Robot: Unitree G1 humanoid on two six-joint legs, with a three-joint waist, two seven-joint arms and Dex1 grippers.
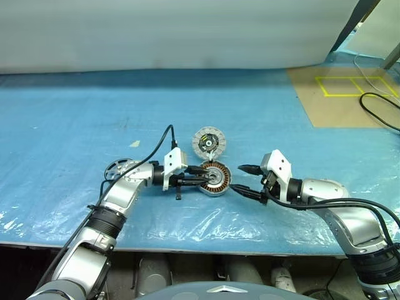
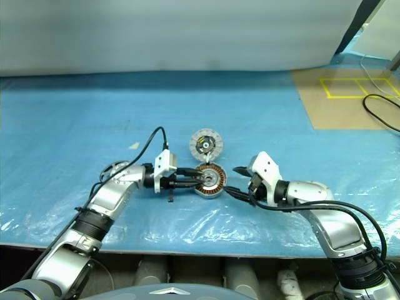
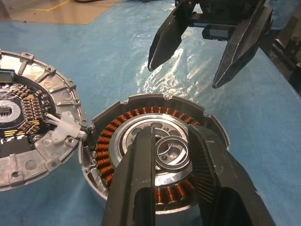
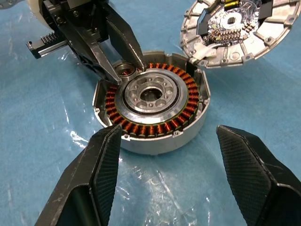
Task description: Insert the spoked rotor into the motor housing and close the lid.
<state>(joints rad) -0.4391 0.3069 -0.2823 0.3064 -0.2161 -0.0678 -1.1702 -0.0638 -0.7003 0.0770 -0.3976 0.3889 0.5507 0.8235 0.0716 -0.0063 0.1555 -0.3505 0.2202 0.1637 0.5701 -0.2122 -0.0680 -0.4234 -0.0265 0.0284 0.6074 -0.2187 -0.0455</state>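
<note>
The motor housing (image 1: 220,182), silver with copper coils, lies on the blue sheet between my two grippers. My left gripper (image 1: 203,175) reaches in level from the left to the housing's left rim, shut on a small metal ring (image 4: 124,69). The lid (image 1: 207,142) rests just behind the housing with its circuit face up, its tab (image 3: 66,129) at the housing's rim. Just right of the housing my right gripper (image 1: 244,180) stands open, fingers (image 4: 96,174) apart and pointing at its right rim. The spoked rotor (image 1: 119,167) lies flat beside my left forearm.
A brown board with yellow tape outlines (image 1: 350,94) lies at the back right, with a black cable (image 1: 382,111) looping over it. The table's front edge (image 1: 187,247) runs close below both arms. A pale wall stands behind.
</note>
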